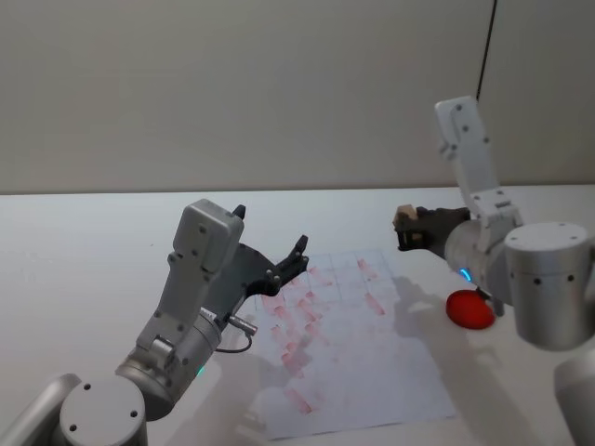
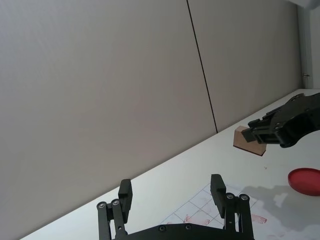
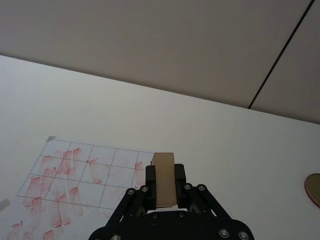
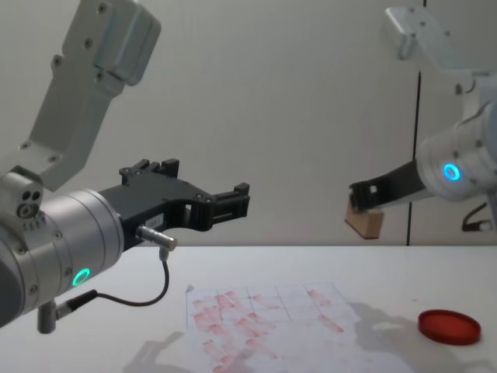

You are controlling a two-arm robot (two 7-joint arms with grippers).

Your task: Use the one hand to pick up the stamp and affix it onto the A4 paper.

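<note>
My right gripper (image 1: 405,229), on the blue-lit arm, is shut on the stamp (image 1: 403,216), a small tan wooden block. It holds the block in the air above the table, just past the far right corner of the A4 paper (image 1: 372,372). The stamp (image 3: 164,179) sits clamped between the right fingers, and it also shows as stamp (image 4: 365,223) and stamp (image 2: 248,139). The A4 paper (image 4: 268,322) lies flat with a faint grid and many red marks. My left gripper (image 1: 296,257), on the green-lit arm, hovers open over the sheet's left part, holding nothing.
A round red ink pad (image 1: 469,309) lies on the white table right of the paper, below my right arm. The ink pad (image 4: 449,326) also shows low at the right in the chest view. A plain wall runs behind the table.
</note>
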